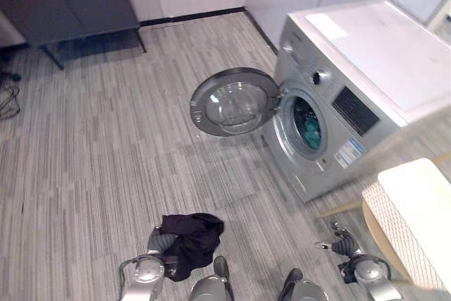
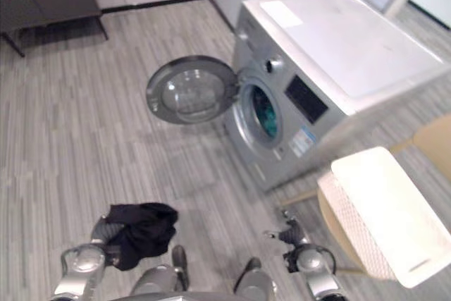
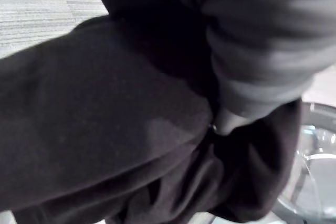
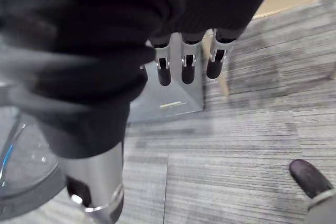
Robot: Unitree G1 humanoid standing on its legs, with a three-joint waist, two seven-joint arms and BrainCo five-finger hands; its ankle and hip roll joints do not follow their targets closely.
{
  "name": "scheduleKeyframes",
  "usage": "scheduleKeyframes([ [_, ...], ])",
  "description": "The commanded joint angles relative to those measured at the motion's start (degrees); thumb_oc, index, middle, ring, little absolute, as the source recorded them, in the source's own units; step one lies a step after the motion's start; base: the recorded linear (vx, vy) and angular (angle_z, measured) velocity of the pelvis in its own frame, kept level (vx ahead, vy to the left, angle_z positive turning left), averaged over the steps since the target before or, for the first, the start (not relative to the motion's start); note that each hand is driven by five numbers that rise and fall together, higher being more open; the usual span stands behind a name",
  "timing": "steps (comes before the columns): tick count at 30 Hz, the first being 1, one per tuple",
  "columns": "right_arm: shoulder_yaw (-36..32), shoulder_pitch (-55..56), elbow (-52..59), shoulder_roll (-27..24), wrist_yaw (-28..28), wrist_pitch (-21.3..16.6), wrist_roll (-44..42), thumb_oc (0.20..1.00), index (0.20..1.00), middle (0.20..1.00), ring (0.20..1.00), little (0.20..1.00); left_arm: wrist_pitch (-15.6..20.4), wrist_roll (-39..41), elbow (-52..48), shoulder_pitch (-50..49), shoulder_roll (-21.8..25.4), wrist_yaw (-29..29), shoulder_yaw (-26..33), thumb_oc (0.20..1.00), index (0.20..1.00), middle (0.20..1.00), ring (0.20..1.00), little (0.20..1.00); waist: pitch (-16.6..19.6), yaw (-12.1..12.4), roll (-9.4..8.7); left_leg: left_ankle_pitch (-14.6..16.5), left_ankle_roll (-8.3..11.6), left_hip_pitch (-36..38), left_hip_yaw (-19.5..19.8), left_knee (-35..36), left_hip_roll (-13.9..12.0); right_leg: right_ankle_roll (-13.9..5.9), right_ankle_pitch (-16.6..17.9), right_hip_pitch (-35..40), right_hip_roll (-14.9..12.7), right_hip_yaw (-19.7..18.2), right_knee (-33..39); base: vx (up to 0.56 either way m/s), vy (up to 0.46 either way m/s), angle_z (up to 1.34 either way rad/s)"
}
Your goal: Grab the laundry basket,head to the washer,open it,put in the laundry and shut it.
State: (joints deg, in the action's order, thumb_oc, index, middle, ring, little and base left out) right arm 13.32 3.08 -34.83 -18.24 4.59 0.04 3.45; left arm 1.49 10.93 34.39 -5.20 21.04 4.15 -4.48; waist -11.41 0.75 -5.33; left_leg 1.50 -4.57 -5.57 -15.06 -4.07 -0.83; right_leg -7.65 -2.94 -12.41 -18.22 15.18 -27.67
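Note:
My left hand (image 1: 157,242) hangs low at the lower left, shut on a dark garment (image 1: 190,239) that drapes over it above the floor. In the left wrist view the same dark garment (image 3: 105,129) bunches round a silver finger (image 3: 227,121). The silver washer (image 1: 352,68) stands ahead to the right. Its round door (image 1: 236,100) is swung wide open to the left, and a teal cloth (image 1: 308,125) lies in the drum. My right hand (image 1: 344,246) is low at the lower right, its fingers (image 4: 182,61) straight and holding nothing.
A white laundry basket (image 1: 416,209) sits on a pale wooden stand at the right, close to my right hand. A dark table (image 1: 70,5) stands by the back-left wall. Grey striped floor (image 1: 106,146) stretches between me and the washer.

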Motion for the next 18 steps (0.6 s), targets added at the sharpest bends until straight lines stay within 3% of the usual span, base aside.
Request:
scheduleKeyframes([
  [1, -0.33, -2.29, 1.97, -0.87, 0.13, -1.45, -1.93, 1.000, 1.000, 1.000, 1.000, 1.000, 2.09, -0.62, -3.92, 1.08, 1.59, 0.93, 0.33, 0.200, 0.200, 0.200, 0.200, 0.200, -1.38, -0.60, 1.29, 2.56, 1.86, 1.65, 1.98, 2.75, 0.06, 1.61, -3.76, 2.10, 12.53, -3.06, 5.79, 0.08, 0.051, 1.02],
  [3, -0.03, -2.32, 2.47, -1.02, -0.07, -1.38, -2.17, 1.000, 1.000, 1.000, 1.000, 1.000, 1.96, -0.64, -4.04, 0.94, 1.46, 0.84, 0.06, 0.200, 0.200, 0.200, 0.200, 0.200, -1.94, -0.92, 1.30, 2.85, 1.73, 2.73, 3.31, 3.24, 0.58, 1.96, -3.52, 0.71, 13.51, -4.32, 7.01, 0.19, 0.035, 0.53],
  [6, 0.56, -1.89, 2.79, -1.35, -0.36, -1.04, -2.32, 1.000, 1.000, 1.000, 1.000, 1.000, 1.53, -0.88, -3.56, 0.85, 0.91, 0.31, -0.67, 0.200, 0.200, 0.200, 0.200, 0.200, -2.84, -2.08, 0.89, 4.49, 1.34, 5.42, 8.44, 3.27, 3.20, 1.26, 0.83, -3.85, 16.63, -9.03, 14.11, 0.30, -0.023, 0.63],
  [10, 1.24, -1.46, 2.36, -1.65, -0.70, -1.01, -1.26, 1.000, 1.000, 1.000, 1.000, 1.000, 1.38, -2.21, -2.38, 1.22, 0.41, 0.14, -1.35, 0.200, 0.200, 0.200, 0.200, 0.200, -3.16, -2.92, 0.74, 6.80, 1.51, 8.13, 12.42, 2.48, 4.85, 0.27, 4.54, -6.07, 15.74, -7.96, 19.45, 0.30, -0.081, 0.71],
  [12, 0.92, -0.32, 2.86, -1.53, -1.21, -1.18, -1.48, 1.000, 1.000, 1.000, 1.000, 1.000, 1.73, -2.94, -3.22, 0.38, 0.32, -0.80, -1.74, 0.200, 0.200, 0.200, 0.200, 0.200, -1.82, -3.18, 0.19, 8.98, 1.97, 9.52, 13.51, 1.18, 5.74, 0.97, 3.80, -3.50, 15.01, -7.49, 21.61, 0.34, -0.137, 0.43],
  [16, 0.20, 0.19, 2.59, -1.89, -1.50, -1.53, -1.41, 1.000, 1.000, 1.000, 1.000, 1.000, 1.44, -2.60, -3.86, -0.59, -0.48, -1.46, -2.14, 0.200, 0.200, 0.200, 0.200, 0.200, 0.10, -4.15, 0.63, 11.32, 4.21, 10.18, 13.58, -2.73, 4.79, 2.03, 3.20, -0.41, 15.40, -7.50, 21.08, 0.33, -0.142, 0.60],
  [18, -0.46, 0.13, 2.64, -2.41, -1.44, -1.67, -1.86, 1.000, 1.000, 1.000, 1.000, 1.000, 1.10, -2.71, -4.54, -0.64, -0.54, -2.06, -2.81, 0.200, 0.200, 0.200, 0.200, 0.200, 0.39, -4.72, 0.58, 7.11, 7.13, 6.17, 11.35, -15.26, 2.18, 4.03, 1.88, 3.80, 16.19, -7.61, 22.27, 0.26, -0.141, 0.74],
])
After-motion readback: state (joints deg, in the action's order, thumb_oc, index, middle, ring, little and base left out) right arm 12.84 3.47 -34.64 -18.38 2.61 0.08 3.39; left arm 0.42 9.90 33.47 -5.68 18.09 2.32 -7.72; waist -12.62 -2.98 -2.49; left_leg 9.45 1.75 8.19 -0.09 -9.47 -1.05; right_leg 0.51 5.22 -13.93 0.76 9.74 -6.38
